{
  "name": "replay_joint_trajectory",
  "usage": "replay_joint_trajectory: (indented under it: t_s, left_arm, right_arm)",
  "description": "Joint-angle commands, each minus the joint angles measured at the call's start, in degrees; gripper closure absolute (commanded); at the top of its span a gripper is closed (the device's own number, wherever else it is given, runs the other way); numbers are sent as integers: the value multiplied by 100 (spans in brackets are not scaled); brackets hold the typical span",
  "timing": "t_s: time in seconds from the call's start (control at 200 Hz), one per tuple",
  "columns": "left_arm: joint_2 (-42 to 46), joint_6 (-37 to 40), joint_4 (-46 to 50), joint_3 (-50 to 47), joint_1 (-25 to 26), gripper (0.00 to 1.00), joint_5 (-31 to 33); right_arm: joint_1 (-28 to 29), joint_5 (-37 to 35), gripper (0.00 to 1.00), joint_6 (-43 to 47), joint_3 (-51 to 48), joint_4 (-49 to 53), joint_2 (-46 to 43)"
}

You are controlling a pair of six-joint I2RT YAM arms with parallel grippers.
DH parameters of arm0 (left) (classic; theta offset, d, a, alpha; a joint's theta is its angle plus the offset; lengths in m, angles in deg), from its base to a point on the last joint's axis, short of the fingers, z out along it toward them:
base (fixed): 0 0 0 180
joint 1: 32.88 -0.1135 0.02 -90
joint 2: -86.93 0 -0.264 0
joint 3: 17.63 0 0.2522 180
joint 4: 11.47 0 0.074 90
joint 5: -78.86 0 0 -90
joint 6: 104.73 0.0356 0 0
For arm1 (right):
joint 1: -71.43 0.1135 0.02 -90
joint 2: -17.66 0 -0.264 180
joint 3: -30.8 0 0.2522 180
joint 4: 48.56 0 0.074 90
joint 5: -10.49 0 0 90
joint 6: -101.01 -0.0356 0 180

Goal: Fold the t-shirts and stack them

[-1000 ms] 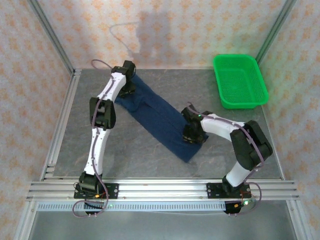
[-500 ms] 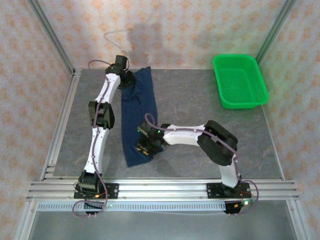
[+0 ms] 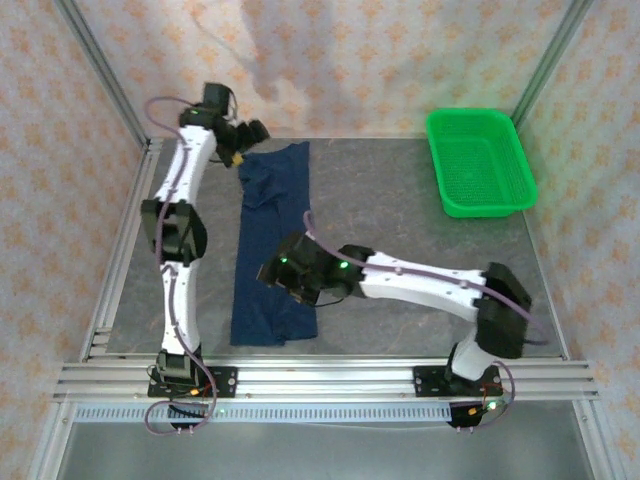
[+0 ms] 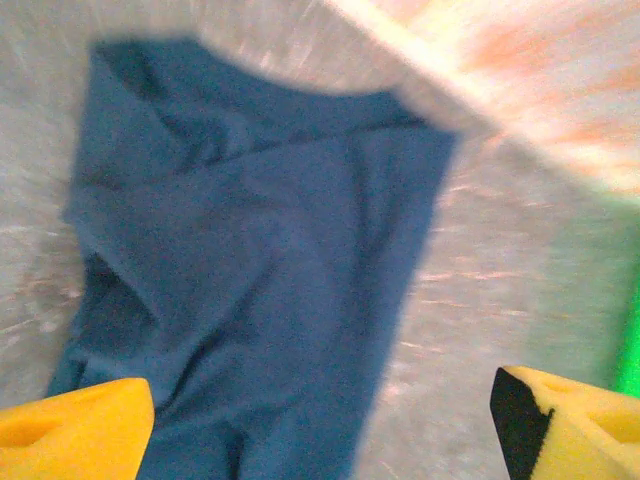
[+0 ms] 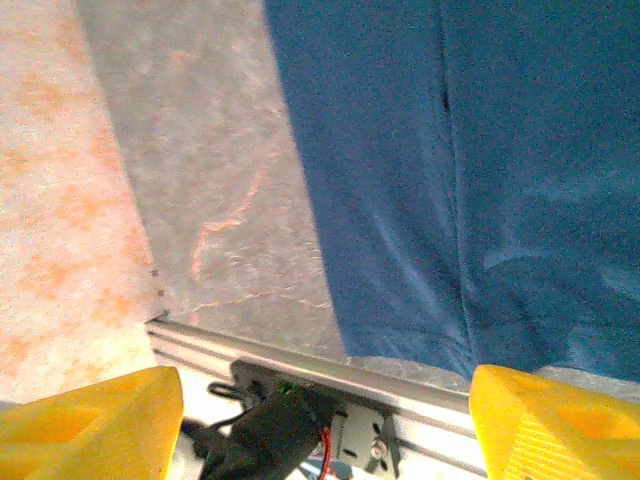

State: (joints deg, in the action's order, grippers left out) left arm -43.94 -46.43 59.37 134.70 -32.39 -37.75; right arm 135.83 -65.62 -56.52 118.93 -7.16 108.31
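Note:
The dark navy t-shirt lies folded into a long narrow strip on the grey table, running from the back wall toward the front rail. My left gripper hovers by the strip's far left corner. In the left wrist view the yellow fingertips stand wide apart above the cloth, and the left gripper is open and holds nothing. My right gripper is over the strip's near half. Its open jaws frame the shirt's near hem and the front rail, gripping nothing.
A bright green mesh basket sits at the back right corner. Aluminium rails run along the front edge and the left side. The left arm's base and cables lie just beyond the shirt's near hem.
Both grippers have opened and let go of the shirt. It swung from a diagonal to a near-to-far strip on the left. The right arm reached left; the left arm rose toward the back corner.

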Motion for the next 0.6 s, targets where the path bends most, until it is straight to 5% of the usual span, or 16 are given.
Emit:
replay_joint_trajectory:
  t_s: [0.0,0.275,0.365,0.595]
  left_arm:
    - [1556,422,597,-870,-172,11,-250]
    - [4918,147,10,-5800,64,11,92]
    - [5805,50,99,-7041,332,14,449]
    - [7631,-896,-82,-9792,821,24,226]
  right_arm:
    - [-257,-205,23,871,-159,1070,-507]
    - [-895,897,26,1656,-1787,100,-1246]
    - [-899,1289,30,1585,-2295,-596,-1086]
    - [-828,1764,36,1210,-2928,-1967,-614]
